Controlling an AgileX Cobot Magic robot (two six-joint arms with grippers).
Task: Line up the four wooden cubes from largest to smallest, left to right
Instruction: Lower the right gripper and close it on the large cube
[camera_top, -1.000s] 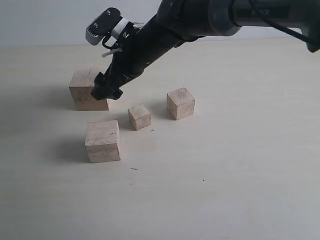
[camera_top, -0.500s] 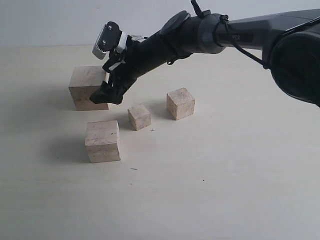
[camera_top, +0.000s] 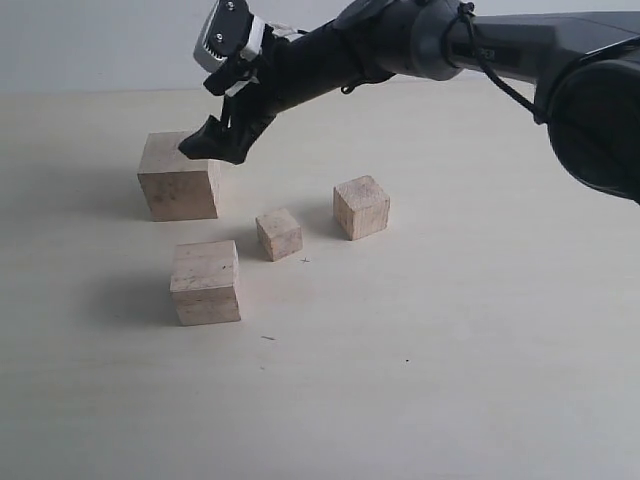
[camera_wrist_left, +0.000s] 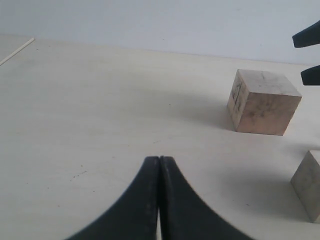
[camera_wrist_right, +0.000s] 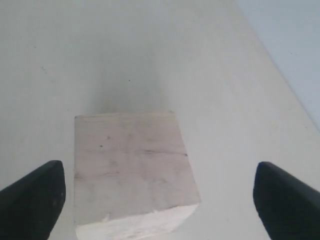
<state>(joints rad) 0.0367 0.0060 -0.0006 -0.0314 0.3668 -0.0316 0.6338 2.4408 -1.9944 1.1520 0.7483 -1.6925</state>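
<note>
Four pale wooden cubes rest on the table. The largest cube (camera_top: 178, 182) sits far left, the second-largest cube (camera_top: 205, 283) in front of it, the smallest cube (camera_top: 279, 234) in the middle, and a mid-sized cube (camera_top: 361, 207) to the right. My right gripper (camera_top: 213, 148) hangs open just above the largest cube's top right edge, holding nothing. In the right wrist view the largest cube (camera_wrist_right: 130, 160) lies between the spread fingertips (camera_wrist_right: 35, 195) of the right gripper (camera_wrist_right: 160, 200). My left gripper (camera_wrist_left: 160, 161) is shut and empty, well away from the largest cube (camera_wrist_left: 262, 102).
The pale table (camera_top: 480, 330) stretches bare to the right and front of the cubes. The black right arm (camera_top: 420, 40) reaches in from the upper right across the back. A corner of the second-largest cube (camera_wrist_left: 307, 185) shows in the left wrist view.
My right gripper has moved a little toward the back of the table, at about the same height. All cubes stayed where they were.
</note>
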